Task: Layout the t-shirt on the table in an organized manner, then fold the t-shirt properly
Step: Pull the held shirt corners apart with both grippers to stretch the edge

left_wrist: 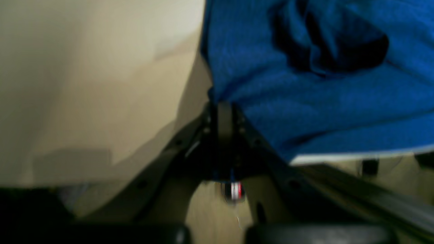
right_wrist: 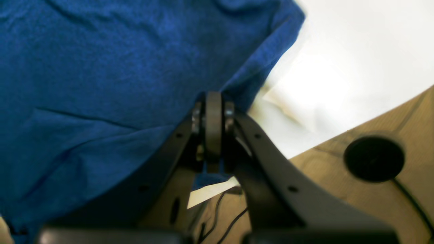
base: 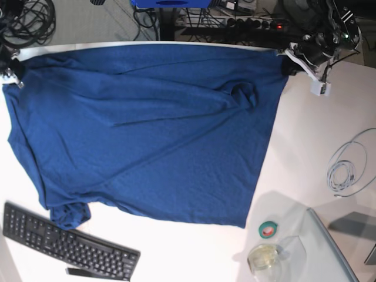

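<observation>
While the navy t-shirt (base: 147, 129) lies spread wide across the white table (base: 305, 147), I see it covering most of the surface from about nine o'clock to two o'clock, creased diagonally, with a bunched fold near one o'clock and a small crumpled sleeve at seven o'clock. Its far edge runs along the table's twelve o'clock rim. My left gripper (left_wrist: 222, 105) sits at the shirt's two o'clock corner in the base view; its wrist camera shows the jaws clenched together with blue cloth pinched at their tips. My right gripper (right_wrist: 213, 101) is at the ten o'clock corner, jaws likewise squeezed tight on the shirt's hem, with bare table to its right in its wrist view. Outward from the cloth, a black keyboard (base: 67, 241) lies at seven o'clock, just beside the crumpled sleeve. At five o'clock, clear of the shirt, stand a green tape roll (base: 269, 230) and a glass jar (base: 264, 258), and a coiled grey cable (base: 346, 167) rests at three o'clock.
</observation>
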You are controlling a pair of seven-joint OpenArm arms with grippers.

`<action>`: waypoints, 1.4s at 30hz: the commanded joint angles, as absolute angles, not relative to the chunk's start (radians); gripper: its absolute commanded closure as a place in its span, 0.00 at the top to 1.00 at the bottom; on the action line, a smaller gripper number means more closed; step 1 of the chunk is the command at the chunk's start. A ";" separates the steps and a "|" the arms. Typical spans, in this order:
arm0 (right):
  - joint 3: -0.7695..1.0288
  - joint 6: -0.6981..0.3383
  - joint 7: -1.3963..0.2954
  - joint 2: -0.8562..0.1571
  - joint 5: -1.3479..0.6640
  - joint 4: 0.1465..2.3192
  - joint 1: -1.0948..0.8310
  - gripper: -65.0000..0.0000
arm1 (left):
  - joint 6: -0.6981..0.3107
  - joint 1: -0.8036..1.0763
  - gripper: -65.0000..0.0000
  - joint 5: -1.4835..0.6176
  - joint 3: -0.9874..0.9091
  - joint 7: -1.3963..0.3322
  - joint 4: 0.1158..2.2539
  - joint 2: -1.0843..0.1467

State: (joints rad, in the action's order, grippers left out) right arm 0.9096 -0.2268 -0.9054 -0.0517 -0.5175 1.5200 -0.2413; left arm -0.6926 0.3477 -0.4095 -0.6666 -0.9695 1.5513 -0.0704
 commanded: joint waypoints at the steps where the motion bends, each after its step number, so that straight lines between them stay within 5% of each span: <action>1: 0.914 -0.213 -0.908 -0.070 -0.529 1.552 -0.226 0.00 | -0.698 0.328 0.00 -0.427 -0.674 -0.969 1.572 -0.082; 13: 0.906 -0.016 -1.049 -0.074 -0.527 1.589 -0.114 0.00 | -0.698 0.213 0.00 -0.427 -0.803 -1.162 1.578 -0.067; 27: 0.829 -0.007 -0.990 -0.139 -0.526 1.328 0.015 0.00 | -0.698 0.038 0.00 -0.427 -0.805 -1.328 1.468 -0.067; 42: 0.846 -0.007 -0.984 -0.165 -0.526 1.330 -0.005 0.00 | -0.698 0.010 0.00 -0.427 -0.803 -1.331 1.460 -0.067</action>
State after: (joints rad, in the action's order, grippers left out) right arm 0.8391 -0.0071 -0.9932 -0.1474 -0.5167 1.3090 -0.0139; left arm -0.6926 0.0212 -0.4160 -0.8024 -1.3327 1.4414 -0.0551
